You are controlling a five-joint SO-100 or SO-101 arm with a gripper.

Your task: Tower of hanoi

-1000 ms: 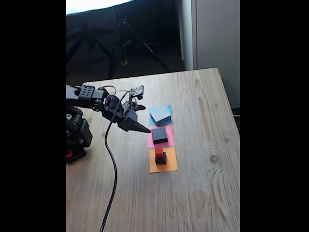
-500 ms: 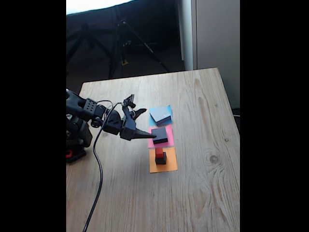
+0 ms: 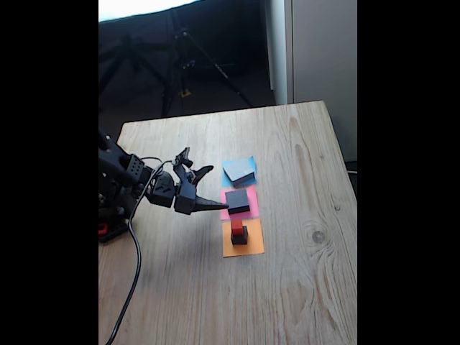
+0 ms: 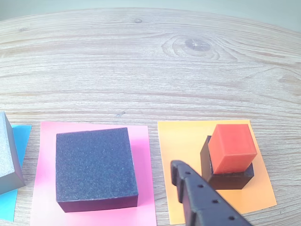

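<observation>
On the wooden bench [image 3: 287,287] three paper squares lie in a row: the grey slab [image 3: 239,170] sits on the far blue one, the medium black block [image 4: 96,168] on the pink one, and the small black cube [image 4: 227,170] with the red cube [image 4: 232,147] on top on the near orange one. The claw [image 3: 208,188] hangs just left of the row with its fingers spread and nothing between them, one finger [image 4: 202,197] pointing at the medium black block. It looks like an approach to the red cube; the next move calls for straddling that cube alone and closing without disturbing the black cube beneath.
</observation>
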